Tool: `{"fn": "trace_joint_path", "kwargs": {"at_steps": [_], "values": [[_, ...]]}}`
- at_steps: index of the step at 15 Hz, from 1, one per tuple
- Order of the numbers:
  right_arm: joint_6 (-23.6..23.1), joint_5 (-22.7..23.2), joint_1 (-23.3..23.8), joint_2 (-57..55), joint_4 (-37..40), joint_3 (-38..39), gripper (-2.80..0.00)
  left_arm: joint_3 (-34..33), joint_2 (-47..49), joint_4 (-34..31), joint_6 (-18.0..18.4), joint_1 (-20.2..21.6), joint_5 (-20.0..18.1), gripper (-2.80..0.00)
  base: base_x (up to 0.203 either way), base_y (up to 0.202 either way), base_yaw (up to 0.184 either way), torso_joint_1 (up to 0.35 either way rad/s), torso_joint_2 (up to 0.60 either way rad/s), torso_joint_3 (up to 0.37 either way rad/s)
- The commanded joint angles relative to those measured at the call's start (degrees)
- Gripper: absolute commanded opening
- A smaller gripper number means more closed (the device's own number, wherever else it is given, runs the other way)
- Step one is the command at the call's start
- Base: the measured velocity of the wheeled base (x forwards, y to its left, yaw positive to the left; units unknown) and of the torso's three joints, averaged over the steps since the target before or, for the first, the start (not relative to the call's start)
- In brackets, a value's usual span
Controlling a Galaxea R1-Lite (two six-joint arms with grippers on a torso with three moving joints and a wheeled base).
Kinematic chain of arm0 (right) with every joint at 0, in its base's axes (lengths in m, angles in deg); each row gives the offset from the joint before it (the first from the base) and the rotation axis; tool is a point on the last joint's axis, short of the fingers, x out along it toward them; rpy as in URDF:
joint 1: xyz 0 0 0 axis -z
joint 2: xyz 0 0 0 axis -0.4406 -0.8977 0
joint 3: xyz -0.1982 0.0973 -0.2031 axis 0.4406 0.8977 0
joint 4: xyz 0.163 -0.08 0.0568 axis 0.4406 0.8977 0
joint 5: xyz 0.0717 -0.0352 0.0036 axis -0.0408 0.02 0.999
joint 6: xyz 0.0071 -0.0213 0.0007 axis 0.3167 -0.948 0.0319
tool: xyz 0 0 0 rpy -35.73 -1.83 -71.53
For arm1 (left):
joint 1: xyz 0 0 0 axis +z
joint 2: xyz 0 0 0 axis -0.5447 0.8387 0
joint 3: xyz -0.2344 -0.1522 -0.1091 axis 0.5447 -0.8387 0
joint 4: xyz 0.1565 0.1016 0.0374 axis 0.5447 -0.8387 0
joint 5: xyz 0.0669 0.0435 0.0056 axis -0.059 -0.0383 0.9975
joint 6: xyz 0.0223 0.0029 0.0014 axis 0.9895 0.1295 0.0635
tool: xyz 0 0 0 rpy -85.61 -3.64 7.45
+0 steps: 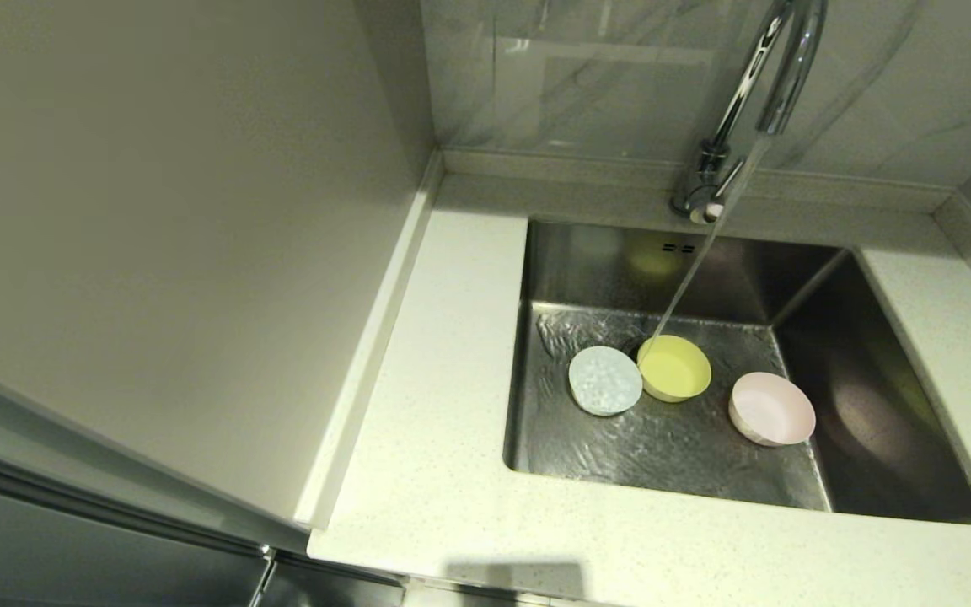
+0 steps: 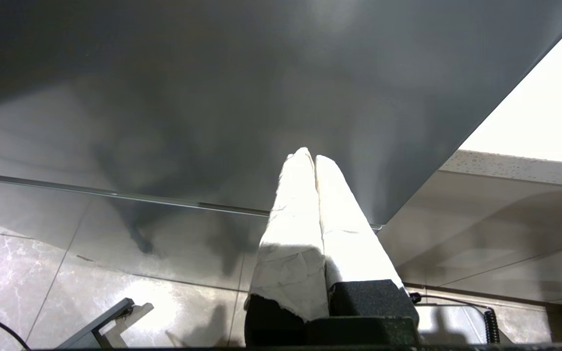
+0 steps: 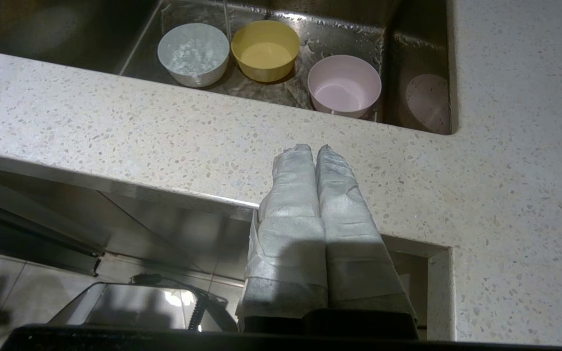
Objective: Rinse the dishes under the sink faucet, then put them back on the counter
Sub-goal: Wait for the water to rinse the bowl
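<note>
Three bowls stand on the wet floor of the sink [image 1: 890, 421]: the white one [image 1: 605, 380] [image 3: 193, 52] full of water, the yellow-green one [image 1: 675, 367] [image 3: 265, 48] touching it, the pale pink one [image 1: 772, 408] [image 3: 344, 84] apart to the right. Water runs from the chrome faucet [image 1: 776, 76] onto the far rim of the yellow-green bowl. My right gripper [image 3: 310, 148] is shut and empty, held low before the counter's front edge [image 3: 164, 141]. My left gripper [image 2: 309, 157] is shut and empty, down beside a grey cabinet face. Neither gripper shows in the head view.
A tall grey cabinet panel [image 1: 165, 236] walls off the counter [image 1: 435, 472] on the left. A marbled backsplash [image 1: 603, 76] rises behind the faucet. Tiled floor [image 2: 115, 282] and part of the robot's base [image 3: 130, 302] lie below the grippers.
</note>
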Motion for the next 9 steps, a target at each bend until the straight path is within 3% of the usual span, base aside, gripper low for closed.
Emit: {"fn": "trace_joint_path", "kwargs": {"at_steps": [1, 9], "values": [[0.0, -0.01, -0.01, -0.05, 0.0, 0.02, -2.8, 0.0, -0.09, -0.04, 0.0, 0.0, 0.04, -2.8, 0.0, 0.0, 0.0, 0.0, 0.0, 0.0], [-0.16, 0.16, -0.01, -0.05, 0.07, 0.02, -2.8, 0.0, -0.09, 0.03, 0.0, 0.0, 0.04, -2.8, 0.0, 0.0, 0.0, 0.0, 0.0, 0.0]]}}
